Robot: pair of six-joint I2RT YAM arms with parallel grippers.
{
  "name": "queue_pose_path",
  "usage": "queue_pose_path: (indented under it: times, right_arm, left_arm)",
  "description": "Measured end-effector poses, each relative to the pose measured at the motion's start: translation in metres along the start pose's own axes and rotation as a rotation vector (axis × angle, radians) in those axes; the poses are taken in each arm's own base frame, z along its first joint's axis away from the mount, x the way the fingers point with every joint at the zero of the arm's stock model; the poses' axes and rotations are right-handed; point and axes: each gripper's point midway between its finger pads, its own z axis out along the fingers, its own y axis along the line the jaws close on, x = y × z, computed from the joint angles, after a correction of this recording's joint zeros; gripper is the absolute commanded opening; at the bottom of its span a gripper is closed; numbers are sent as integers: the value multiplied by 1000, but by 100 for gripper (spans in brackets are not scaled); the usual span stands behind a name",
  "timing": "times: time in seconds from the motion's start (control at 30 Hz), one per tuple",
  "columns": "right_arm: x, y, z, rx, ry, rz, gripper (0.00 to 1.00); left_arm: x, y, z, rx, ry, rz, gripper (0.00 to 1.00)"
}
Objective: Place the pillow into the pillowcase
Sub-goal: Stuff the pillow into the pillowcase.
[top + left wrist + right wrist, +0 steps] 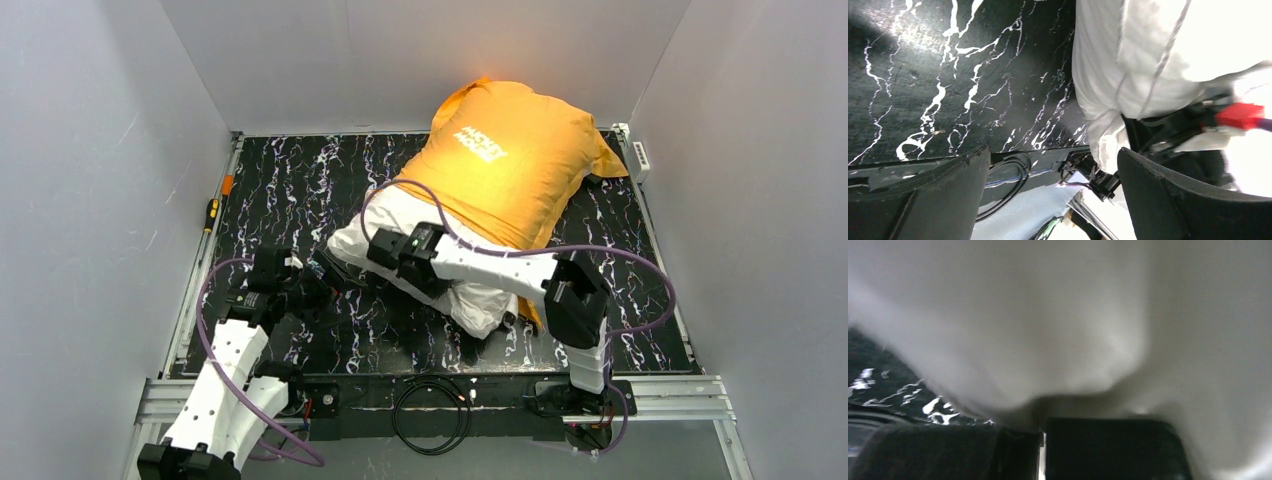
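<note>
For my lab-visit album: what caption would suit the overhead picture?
The right gripper pinches the white pillow, its far part inside the orange pillowcase, while the open left gripper hovers beside it.

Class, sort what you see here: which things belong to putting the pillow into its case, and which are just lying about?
In the job: pillow; pillowcase; right gripper, shut on the pillow; left gripper, open near it.
Lying about: screwdriver at the left edge; power strip at the far right corner; coiled cable at the near edge.
</note>
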Motion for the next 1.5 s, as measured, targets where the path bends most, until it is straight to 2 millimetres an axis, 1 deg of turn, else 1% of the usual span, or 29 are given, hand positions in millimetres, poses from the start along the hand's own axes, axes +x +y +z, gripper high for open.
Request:
queue_pose_path:
  times: [0.07, 0.17, 0.27, 0.37, 0.5, 0.57, 0.73, 0.8, 0.87, 0.97, 1.03, 1.1, 1.2, 1.27, 1.33, 1.4, 1.47, 1.5]
  right_arm:
    - [-12, -8, -10, -53, -18, 41, 1]
    - [-41, -22, -31, -150, -89, 130, 1]
    - [-71, -44, -59, -252, -188, 237, 1]
    - [-93, -70, -88, -335, -282, 345, 1]
    - [-108, -99, -121, -447, -373, 485, 1]
    - [-108, -110, -133, -498, -399, 549, 1]
    - [-110, -131, -164, -634, -465, 706, 1]
    - [-116, -139, -175, -680, -503, 759, 1]
    - [-122, -146, -183, -718, -536, 798, 1]
    - [-129, -151, -190, -759, -563, 835, 1]
    - [-131, -154, -192, -779, -571, 852, 1]
    - [-133, -157, -195, -798, -579, 869, 1]
    - [-137, -165, -199, -824, -597, 904, 1]
    - [-138, -172, -201, -846, -608, 928, 1]
    - [-139, -177, -203, -866, -615, 947, 1]
    - [-139, -182, -205, -883, -621, 963, 1]
    - [-139, -186, -207, -896, -629, 976, 1]
    - [-138, -188, -208, -900, -632, 981, 1]
  left_arm:
    - [1, -3, -1, 30, -3, -3, 95]
    - [1, -8, -1, 68, -1, -7, 92]
    - [3, -9, 7, 98, 19, -28, 91]
    - [3, -6, 18, 99, 50, -67, 91]
    - [-5, -17, 32, 118, 65, -104, 92]
    - [-11, -27, 41, 139, 67, -117, 93]
    - [-14, -58, 68, 181, 96, -106, 94]
    - [-14, -80, 78, 190, 109, -71, 94]
    - [-17, -109, 87, 220, 113, -29, 94]
    - [-20, -150, 95, 294, 105, 32, 92]
    - [-22, -170, 98, 332, 96, 57, 90]
    - [-23, -182, 103, 348, 93, 67, 86]
    - [-27, -189, 116, 339, 87, 65, 74]
    - [-32, -187, 128, 321, 78, 52, 74]
    - [-37, -184, 142, 300, 67, 36, 78]
    - [-42, -176, 156, 267, 53, 13, 80]
    - [-46, -169, 166, 241, 40, -8, 75]
    - [-48, -169, 169, 237, 32, -15, 68]
